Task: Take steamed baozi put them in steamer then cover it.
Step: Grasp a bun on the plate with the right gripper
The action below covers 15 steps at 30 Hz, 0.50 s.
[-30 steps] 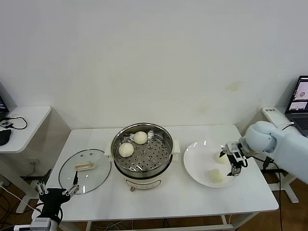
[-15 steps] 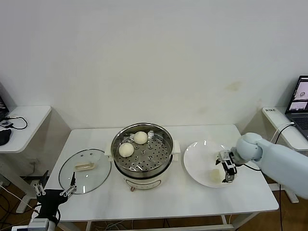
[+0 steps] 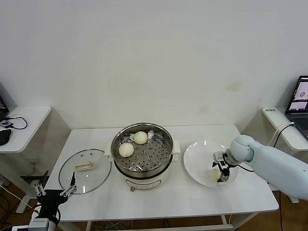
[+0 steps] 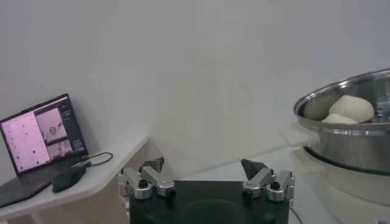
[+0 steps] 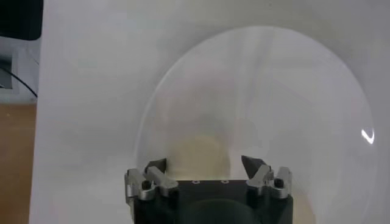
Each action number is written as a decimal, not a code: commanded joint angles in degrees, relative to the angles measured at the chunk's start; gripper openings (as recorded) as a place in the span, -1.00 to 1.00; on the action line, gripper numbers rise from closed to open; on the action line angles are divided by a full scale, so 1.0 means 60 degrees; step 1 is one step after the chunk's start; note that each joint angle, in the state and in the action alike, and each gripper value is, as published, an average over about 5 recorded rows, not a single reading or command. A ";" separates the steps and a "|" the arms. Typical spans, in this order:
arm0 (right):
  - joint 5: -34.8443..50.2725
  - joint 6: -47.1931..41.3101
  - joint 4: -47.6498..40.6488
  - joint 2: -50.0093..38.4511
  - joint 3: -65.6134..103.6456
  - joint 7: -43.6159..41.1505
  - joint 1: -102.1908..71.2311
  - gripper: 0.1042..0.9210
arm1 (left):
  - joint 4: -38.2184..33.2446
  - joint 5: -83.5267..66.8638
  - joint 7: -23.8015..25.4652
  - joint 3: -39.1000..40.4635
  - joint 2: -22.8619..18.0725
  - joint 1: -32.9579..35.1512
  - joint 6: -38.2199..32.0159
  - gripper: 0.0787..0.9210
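While the left gripper (image 3: 55, 192) sits parked high off the table's (image 3: 159, 197) front-left corner, at about 7 o'clock from the steamer (image 3: 142, 150), its fingers spread wide with nothing between them, the right gripper (image 3: 222, 168) is down over the white plate (image 3: 195, 161) at the steamer's 3 o'clock. Its fingers (image 5: 256, 167) stand apart, straddling a steamed baozi (image 5: 204, 149) that lies on the plate just ahead of them; whether the pads touch the bun cannot be told. From the head camera this bun (image 3: 215, 174) shows as a pale patch at the plate's 5 o'clock, mostly hidden by the gripper. Two more baozi lie on the steamer's perforated tray, one (image 3: 140, 137) near 12 o'clock and one (image 3: 126, 149) near 9 o'clock, close together. At the steamer's 9 o'clock, just beside it, the glass cover (image 3: 85, 170) lies flat on the table, handle up.
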 commanded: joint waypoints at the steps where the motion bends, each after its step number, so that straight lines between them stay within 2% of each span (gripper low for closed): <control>1: -0.0079 -0.0034 -0.0159 0.0131 0.0083 -0.0038 -0.0112 0.35 | 0.0004 -0.0001 -0.0002 -0.0008 -0.0006 0.0001 -0.0004 0.77; 7: 0.0008 -0.0064 -0.0027 -0.0023 0.0045 -0.0158 0.0130 0.23 | -0.0034 -0.0003 -0.0006 -0.0019 -0.0010 0.0012 -0.0008 0.77; 15: 0.0826 -0.0245 0.0828 -0.0596 -0.0604 -0.0449 0.2001 0.22 | -0.0055 -0.0020 -0.0005 0.0004 0.0037 -0.0040 -0.0008 0.77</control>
